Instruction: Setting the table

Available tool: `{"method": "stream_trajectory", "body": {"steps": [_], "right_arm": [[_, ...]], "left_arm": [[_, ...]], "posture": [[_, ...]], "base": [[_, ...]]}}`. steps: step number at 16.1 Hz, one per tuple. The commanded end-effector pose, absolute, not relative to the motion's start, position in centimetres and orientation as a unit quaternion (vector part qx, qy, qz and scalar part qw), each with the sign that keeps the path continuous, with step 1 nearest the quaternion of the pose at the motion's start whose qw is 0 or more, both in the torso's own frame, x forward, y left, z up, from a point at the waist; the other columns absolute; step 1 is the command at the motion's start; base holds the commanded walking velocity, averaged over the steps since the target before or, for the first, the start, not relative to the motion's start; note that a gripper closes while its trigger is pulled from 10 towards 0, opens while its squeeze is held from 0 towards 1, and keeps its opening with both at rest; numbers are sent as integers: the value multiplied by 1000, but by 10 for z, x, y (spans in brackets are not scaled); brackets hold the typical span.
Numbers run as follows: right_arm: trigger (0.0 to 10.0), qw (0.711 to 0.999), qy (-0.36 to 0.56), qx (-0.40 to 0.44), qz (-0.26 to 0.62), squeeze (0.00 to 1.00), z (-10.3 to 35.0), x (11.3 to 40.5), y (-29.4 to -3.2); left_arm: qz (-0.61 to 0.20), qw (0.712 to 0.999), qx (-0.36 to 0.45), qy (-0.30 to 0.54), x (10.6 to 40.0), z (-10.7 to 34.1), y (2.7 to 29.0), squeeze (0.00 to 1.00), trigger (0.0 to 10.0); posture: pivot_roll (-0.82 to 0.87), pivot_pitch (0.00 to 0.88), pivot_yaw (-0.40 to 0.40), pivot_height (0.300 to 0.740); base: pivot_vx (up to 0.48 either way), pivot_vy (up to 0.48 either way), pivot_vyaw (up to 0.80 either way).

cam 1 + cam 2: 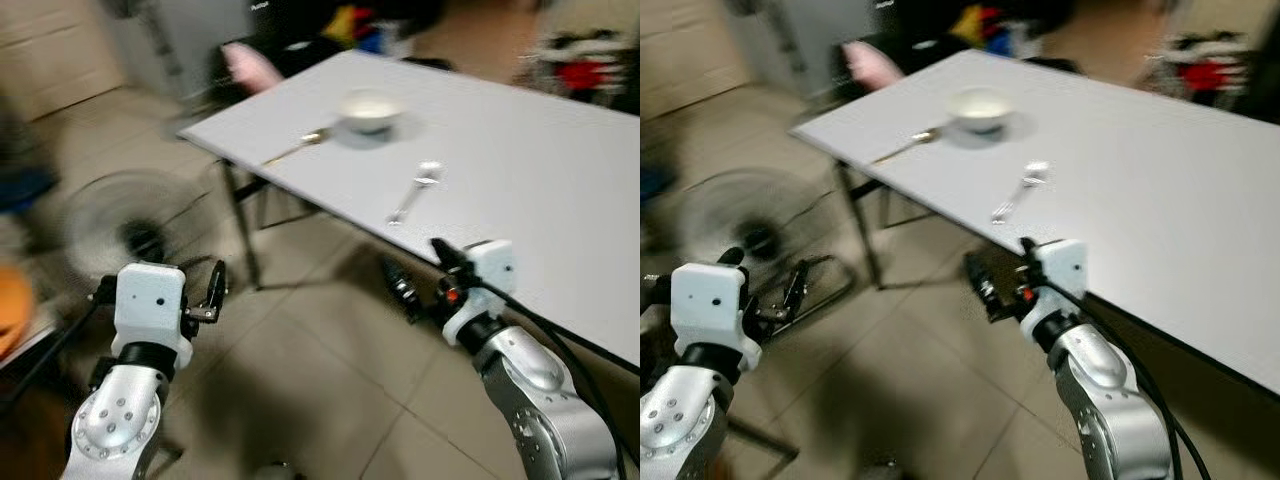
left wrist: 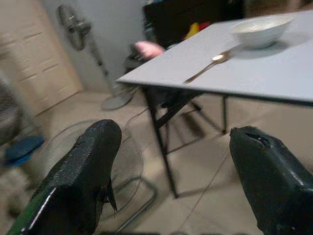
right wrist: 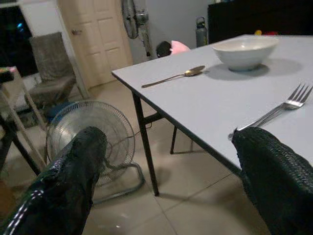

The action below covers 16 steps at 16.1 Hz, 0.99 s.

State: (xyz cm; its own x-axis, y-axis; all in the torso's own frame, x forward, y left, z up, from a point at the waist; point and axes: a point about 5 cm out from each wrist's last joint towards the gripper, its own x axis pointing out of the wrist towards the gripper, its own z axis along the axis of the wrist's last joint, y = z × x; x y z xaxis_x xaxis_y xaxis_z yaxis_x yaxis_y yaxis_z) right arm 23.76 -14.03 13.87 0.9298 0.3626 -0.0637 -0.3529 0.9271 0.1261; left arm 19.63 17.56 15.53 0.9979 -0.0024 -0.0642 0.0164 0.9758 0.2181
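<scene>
The floor (image 3: 186, 196) has big pale tiles. A white table (image 3: 220, 105) stands on the right. A round fan (image 3: 93, 139) sits on the floor, left. A cream door (image 3: 100, 36) is far back.

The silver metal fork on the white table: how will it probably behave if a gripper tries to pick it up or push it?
The silver metal fork looks stiff and thin, lying flat on the white table, so fingers may struggle to get under it. Its smooth metal probably slides easily when pushed. It lies near the table edge, so a push outward might drop it.
</scene>
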Motion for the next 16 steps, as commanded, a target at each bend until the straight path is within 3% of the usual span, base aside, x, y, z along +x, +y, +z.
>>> {"method": "stream_trajectory", "body": {"steps": [1,2,16], "right_arm": [[10000,985,42,59,157,569,140,237,-147],[10000,986,46,51,153,0,140,236,-149],[10000,971,59,42,226,0,139,248,-126]], "left_arm": [[-7,993,113,33,199,155,178,0,10000],[-7,993,113,34,200,155,179,0,10000],[32,992,121,33,194,158,189,0,10000]], "posture": [[-84,0,126,740],[-89,0,130,740],[-32,0,69,740]], "base": [[0,412,0],[0,454,0],[0,456,0]]}}
